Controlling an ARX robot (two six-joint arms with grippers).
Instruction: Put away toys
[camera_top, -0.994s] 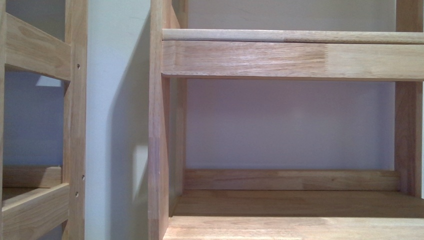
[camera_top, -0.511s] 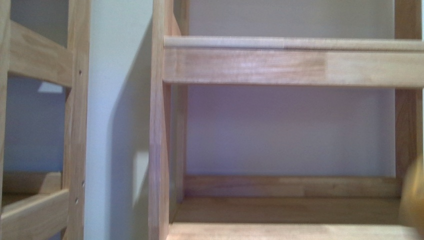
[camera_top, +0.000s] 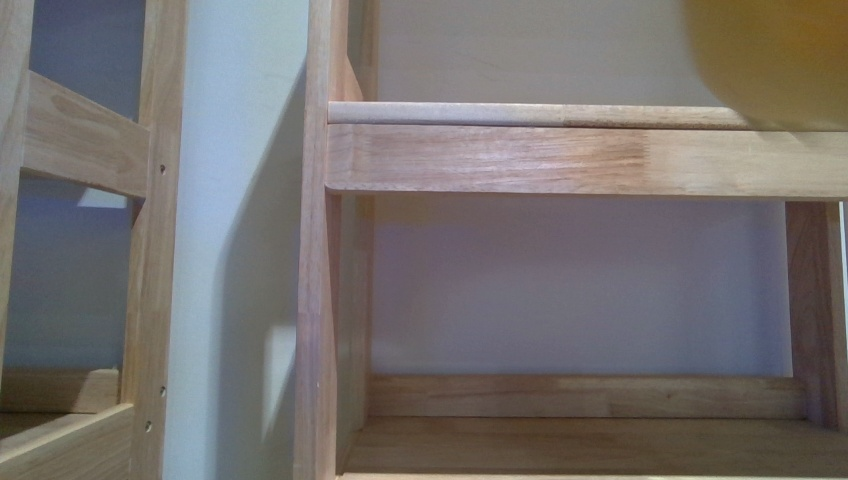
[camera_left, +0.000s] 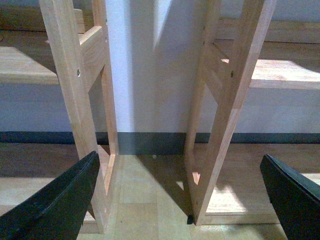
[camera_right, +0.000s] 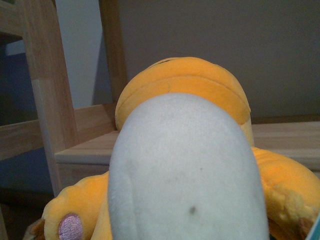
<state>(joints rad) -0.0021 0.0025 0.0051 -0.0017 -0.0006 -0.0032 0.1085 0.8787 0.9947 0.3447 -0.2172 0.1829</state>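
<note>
Small orange-yellow plush animal (camera_top: 780, 60): shows in the front view only as a blurred rounded mass at the far upper right, close to the lens. Overlaps the rounded front edge of the pale wooden upper shelf board (camera_top: 540, 150) and hangs above it, not resting on it as far as can be told. Fills the right wrist view too (camera_right: 182, 85). Presents a pale grey-white rounded bulge (camera_right: 185, 170) nearest the camera, an orange hump behind it, and a pinkish patch (camera_right: 70, 226) low on one side. Sits just in front of a shelf corner there.

Right gripper: hidden behind the plush in every view, so cannot tell how far open the fingers are or where they bite. Judged to be carrying the toy, given how high and close it sits.

Left gripper (camera_left: 185, 200): spread wide, dark fingers (camera_left: 55, 205) at the two lower corners of the left wrist view, nothing between them. Points down at the wooden floor (camera_left: 145, 195), between two ladder-like shelf uprights (camera_left: 75, 100).

Relation that matters: toy on the right arm's side, near and just above the upper board, bare shelf surface lying farther in and to the left. Looks end-on to the wrist camera, so long axis probably runs toward the back wall (camera_top: 560, 290). Not certain. Calls for a short push inward before letting go.
</note>
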